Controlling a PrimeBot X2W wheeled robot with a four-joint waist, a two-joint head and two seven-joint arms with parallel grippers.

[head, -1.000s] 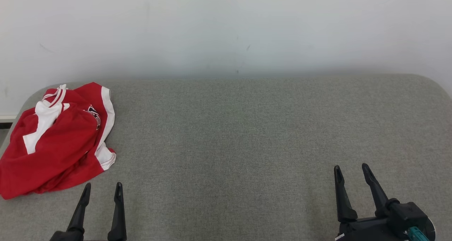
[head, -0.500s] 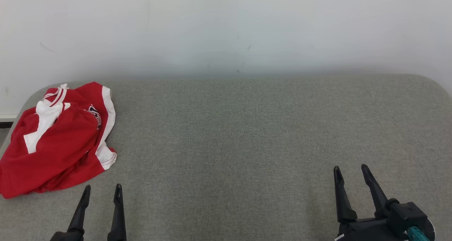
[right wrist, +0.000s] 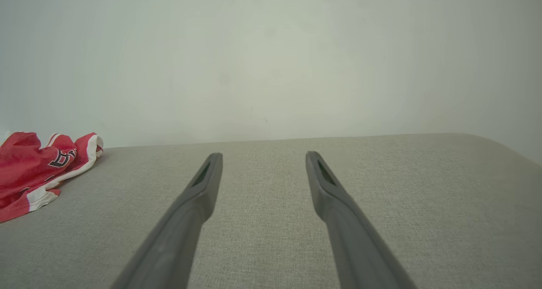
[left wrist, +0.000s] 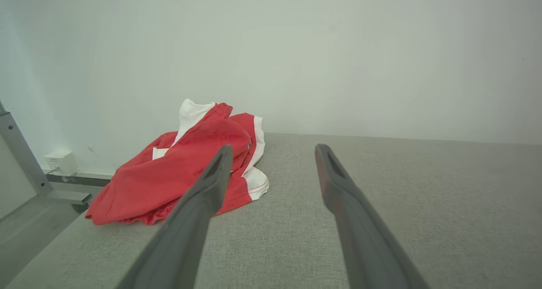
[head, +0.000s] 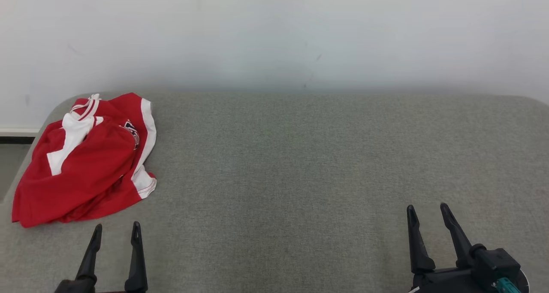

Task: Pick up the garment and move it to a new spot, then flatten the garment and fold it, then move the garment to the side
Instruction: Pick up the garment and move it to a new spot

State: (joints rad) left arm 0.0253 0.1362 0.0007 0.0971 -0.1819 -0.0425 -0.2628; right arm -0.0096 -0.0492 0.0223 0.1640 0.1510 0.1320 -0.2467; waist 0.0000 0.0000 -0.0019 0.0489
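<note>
Garment: red and white, crumpled in a heap at the far-left corner of the grey pad, not yet lifted. Over the last second the head view has been swung leftward. The wall marks shifted together with the heap, so no move of the cloth itself is recorded. The left gripper is held near the heap's front edge, fingers apart and empty. The right gripper, likewise spread and empty, is well apart from it. The pickup is judged to be starting, with the left arm better placed.
</note>
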